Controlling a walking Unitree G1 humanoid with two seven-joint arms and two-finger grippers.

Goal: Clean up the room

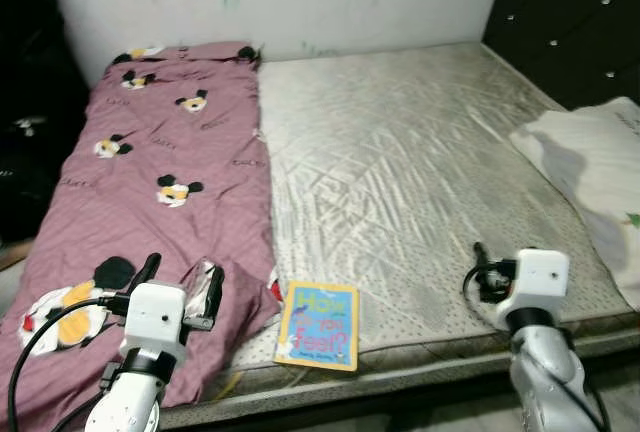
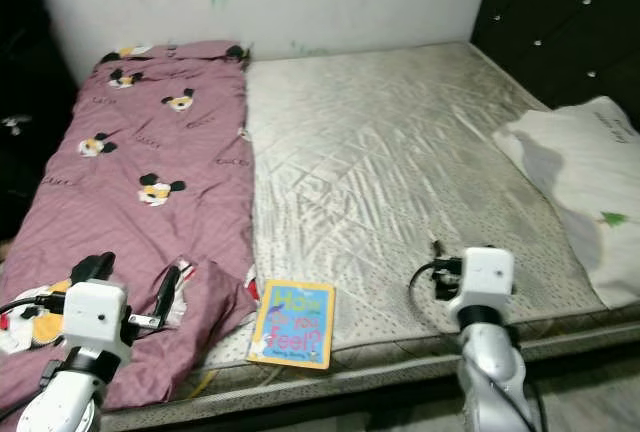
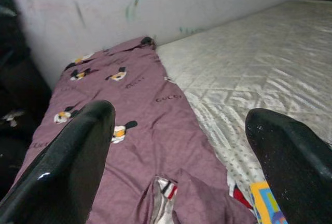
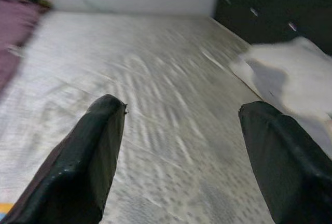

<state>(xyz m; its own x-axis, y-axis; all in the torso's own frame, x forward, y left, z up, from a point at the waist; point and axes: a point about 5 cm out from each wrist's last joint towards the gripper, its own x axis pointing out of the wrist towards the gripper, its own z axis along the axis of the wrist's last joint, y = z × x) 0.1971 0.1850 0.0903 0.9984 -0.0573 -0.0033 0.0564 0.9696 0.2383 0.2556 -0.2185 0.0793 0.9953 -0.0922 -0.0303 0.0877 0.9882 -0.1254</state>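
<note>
The robot stands at the side of the bed (image 1: 420, 152), both end effectors spread and empty: the left end effector (image 1: 180, 287) over the blanket (image 1: 170, 162), the right end effector (image 4: 181, 146) over bare mattress. A book (image 1: 318, 325) lies at the near edge between them. Judged an approach step; next, one arm must reach for the book.

book (image 1: 318, 325) cover "how do you feel?", purple blanket (image 3: 155, 125) print "gucci"
</note>
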